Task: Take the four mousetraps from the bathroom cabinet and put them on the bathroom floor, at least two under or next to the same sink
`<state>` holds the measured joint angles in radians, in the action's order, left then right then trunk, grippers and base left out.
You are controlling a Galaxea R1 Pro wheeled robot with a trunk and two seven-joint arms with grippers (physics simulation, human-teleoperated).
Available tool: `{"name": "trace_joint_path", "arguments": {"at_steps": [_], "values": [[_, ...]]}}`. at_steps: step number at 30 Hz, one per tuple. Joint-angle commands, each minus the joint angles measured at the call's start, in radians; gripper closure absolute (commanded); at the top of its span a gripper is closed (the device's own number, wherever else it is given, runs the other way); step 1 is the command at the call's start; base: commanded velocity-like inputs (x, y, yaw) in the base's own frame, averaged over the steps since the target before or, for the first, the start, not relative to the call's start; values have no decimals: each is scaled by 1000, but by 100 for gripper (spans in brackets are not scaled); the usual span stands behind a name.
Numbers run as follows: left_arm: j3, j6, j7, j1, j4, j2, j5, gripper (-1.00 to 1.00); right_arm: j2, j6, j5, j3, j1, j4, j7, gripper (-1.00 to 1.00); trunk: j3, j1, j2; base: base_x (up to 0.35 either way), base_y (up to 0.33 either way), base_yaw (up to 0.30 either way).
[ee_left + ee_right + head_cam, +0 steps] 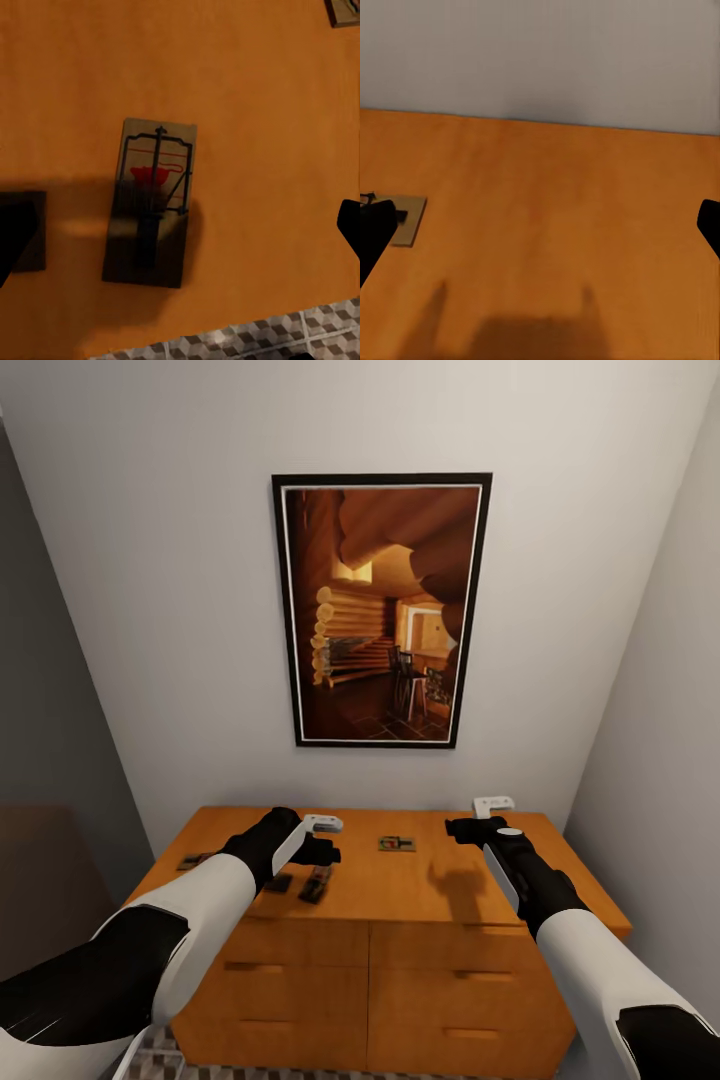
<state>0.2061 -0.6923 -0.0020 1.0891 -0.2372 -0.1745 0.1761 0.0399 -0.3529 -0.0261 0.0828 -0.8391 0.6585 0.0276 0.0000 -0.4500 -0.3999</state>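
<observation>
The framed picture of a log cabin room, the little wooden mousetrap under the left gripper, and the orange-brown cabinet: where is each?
Framed log cabin picture [381, 610], head view, middle of its canvas.
Wooden mousetrap [152, 201], left wrist view, board's centre.
Orange-brown wooden cabinet [400, 885], head view, bare top.

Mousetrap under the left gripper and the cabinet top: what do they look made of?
The mousetrap looks like a pale matte wooden board with dark thin metal wire parts and a red mark. The cabinet top looks like orange-brown wood or veneer, smooth with a soft sheen; faint grain is visible.

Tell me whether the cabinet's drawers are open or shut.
Shut. In the head view every drawer front on the cabinet sits flush with its neighbours, none pulled out, while the mousetraps lie on its flat top.
</observation>
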Motion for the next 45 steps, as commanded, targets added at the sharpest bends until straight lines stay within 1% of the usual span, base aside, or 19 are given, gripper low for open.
{"name": "trace_joint_path", "arguments": {"at_steps": [1, 45], "values": [[0, 0, 0, 0, 0, 0, 0, -100, 0, 0, 0, 0, 0, 0, 0, -100, 0, 0, 0, 101, 0, 0], [1, 2, 0, 0, 2, 0, -4, -100, 0, 0, 0, -1, 0, 0, 0, -100, 0, 0, 0, 8, 7, 0]]}}
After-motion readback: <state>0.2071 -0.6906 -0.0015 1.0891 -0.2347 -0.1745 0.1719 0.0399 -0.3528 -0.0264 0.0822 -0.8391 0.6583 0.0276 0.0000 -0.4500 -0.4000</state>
